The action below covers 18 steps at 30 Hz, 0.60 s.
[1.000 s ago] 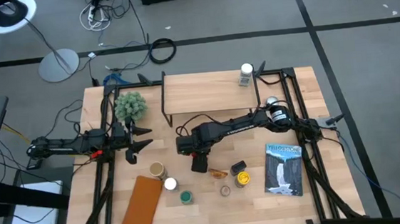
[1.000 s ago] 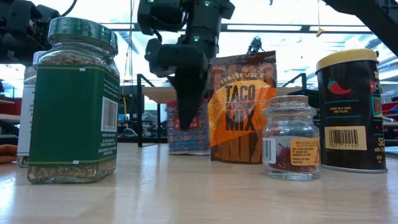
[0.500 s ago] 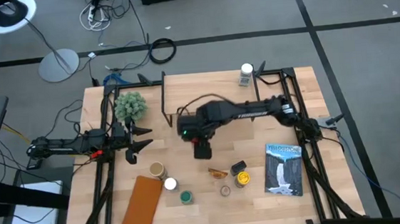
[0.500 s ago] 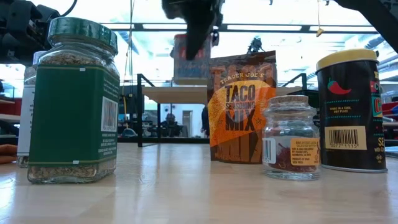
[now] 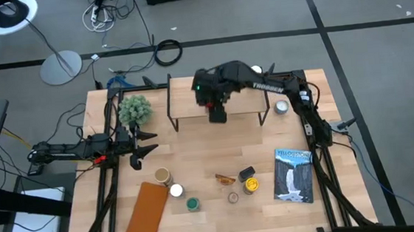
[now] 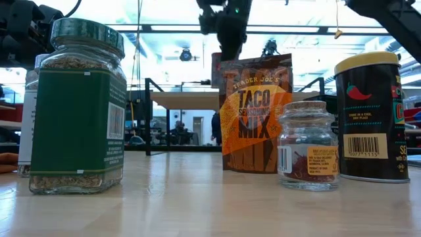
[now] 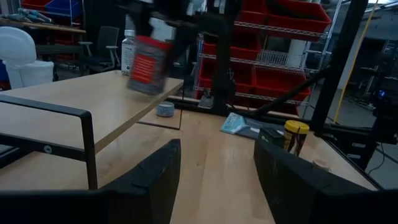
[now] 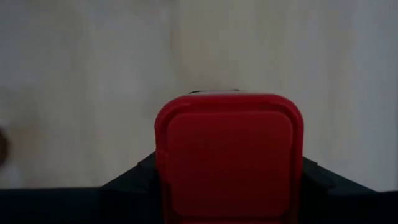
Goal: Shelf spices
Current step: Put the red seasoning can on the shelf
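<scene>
My right gripper [image 5: 216, 112] is shut on the red tin [image 8: 229, 152] over the light-wood shelf [image 5: 191, 99]. The tin also shows in the left wrist view [image 7: 148, 64], blurred, above the shelf board [image 7: 93, 99]. A white-lidded jar [image 5: 254, 73] stands on the shelf's far right end. The other spices stand on the table near the front: the amber packet [image 5: 225, 178], black box [image 5: 246, 173], yellow-lidded tin [image 5: 250, 185] and green-lidded jar [image 5: 192, 203]. My left gripper [image 5: 139, 147] is open and empty at the table's left. My right gripper pinches the red tin by two opposite sides just under its red lid [image 8: 186, 143], one finger [image 8: 134, 177] on each side. The fingers come from above, pointing down. The tin hangs below them, slightly tilted, over the shelf board.
A green plant [image 5: 134, 109] stands left of the shelf. A shallow silver round tin [image 5: 281, 107] lies right of it. A blue-and-white flat packet [image 5: 293, 174] lies at the front right and a brown pouch [image 5: 148, 213] at the front left. Black frame rails run along both table sides.
My right gripper has lifted the red tin off the table beside the amber packet and carried it up and toward the far edge, so it now hangs over the shelf board. It has stayed shut on the tin.
</scene>
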{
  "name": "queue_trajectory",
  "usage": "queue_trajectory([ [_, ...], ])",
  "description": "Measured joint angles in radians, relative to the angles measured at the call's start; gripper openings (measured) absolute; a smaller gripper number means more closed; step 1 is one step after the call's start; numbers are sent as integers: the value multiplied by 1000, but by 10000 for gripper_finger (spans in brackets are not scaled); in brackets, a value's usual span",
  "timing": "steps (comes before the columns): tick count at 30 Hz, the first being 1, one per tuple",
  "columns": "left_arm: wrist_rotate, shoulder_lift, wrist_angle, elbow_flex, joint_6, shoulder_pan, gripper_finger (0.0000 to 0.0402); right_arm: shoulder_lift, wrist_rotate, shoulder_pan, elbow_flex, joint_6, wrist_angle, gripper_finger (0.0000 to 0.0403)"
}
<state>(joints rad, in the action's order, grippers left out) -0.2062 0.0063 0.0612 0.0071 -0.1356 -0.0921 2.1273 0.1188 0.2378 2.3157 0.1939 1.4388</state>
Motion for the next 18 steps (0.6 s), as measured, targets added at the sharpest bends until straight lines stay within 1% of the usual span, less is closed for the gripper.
queue_trajectory([
  [11,0,0,0,0,0,0,209,0,-48,250,0,207,0,203],
  [16,0,0,0,0,0,0,209,0,-148,328,0,256,0,203],
  [18,0,0,0,0,0,0,209,0,-165,347,0,274,0,203],
])
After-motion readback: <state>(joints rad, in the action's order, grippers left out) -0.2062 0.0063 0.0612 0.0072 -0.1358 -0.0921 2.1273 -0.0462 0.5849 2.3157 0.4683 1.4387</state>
